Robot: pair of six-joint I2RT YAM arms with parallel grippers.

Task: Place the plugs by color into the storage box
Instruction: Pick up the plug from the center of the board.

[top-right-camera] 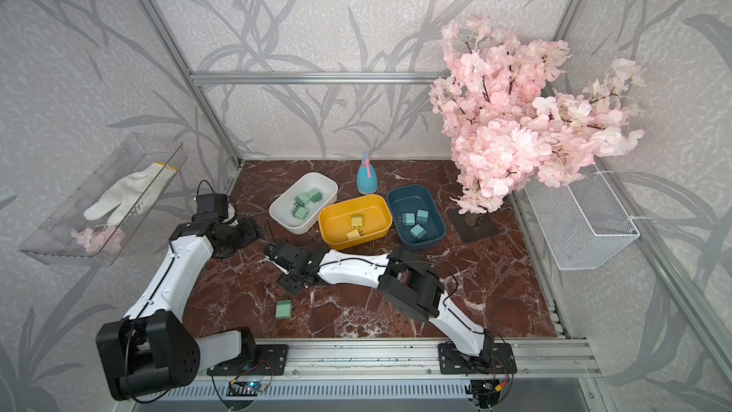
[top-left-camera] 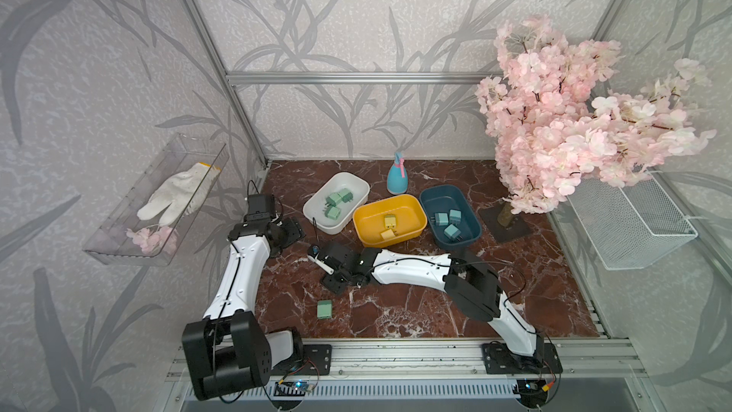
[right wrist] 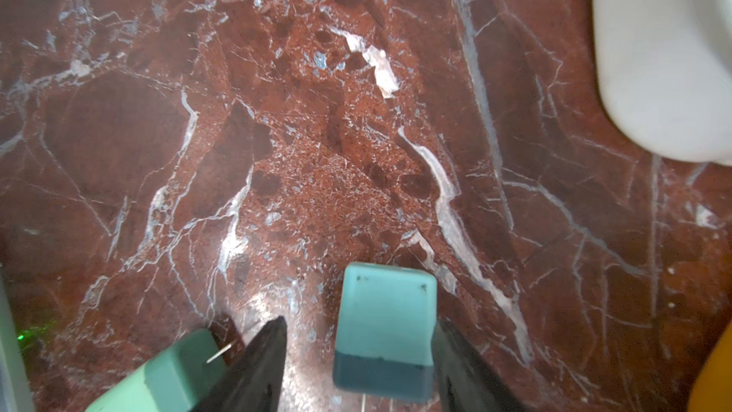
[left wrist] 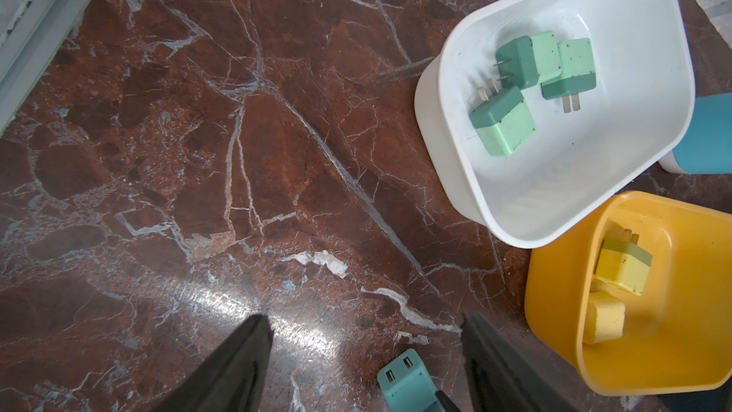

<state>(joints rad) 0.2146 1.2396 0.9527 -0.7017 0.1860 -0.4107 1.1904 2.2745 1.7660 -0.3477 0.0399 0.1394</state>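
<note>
Right gripper (right wrist: pixel 361 319) is low over the desk (top-left-camera: pixel 416 307), near-left of the yellow bin (top-left-camera: pixel 364 223). Its fingers are apart around a teal plug (right wrist: pixel 386 311): one finger touches its side, gap on the other side, so not clamped. Left gripper (left wrist: pixel 366 323) is far left beside the white bin (top-left-camera: pixel 317 194), fingers apart over bare desk. White bin holds three mint green plugs (top-left-camera: pixel 334 204), yellow bin two yellow plugs (top-left-camera: pixel 390 225), navy bin (top-left-camera: pixel 471 223) three blue-teal plugs (top-left-camera: pixel 447 221). Loose green plug (top-left-camera: pixel 324 309) lies on the desk, nearer than the right gripper.
</note>
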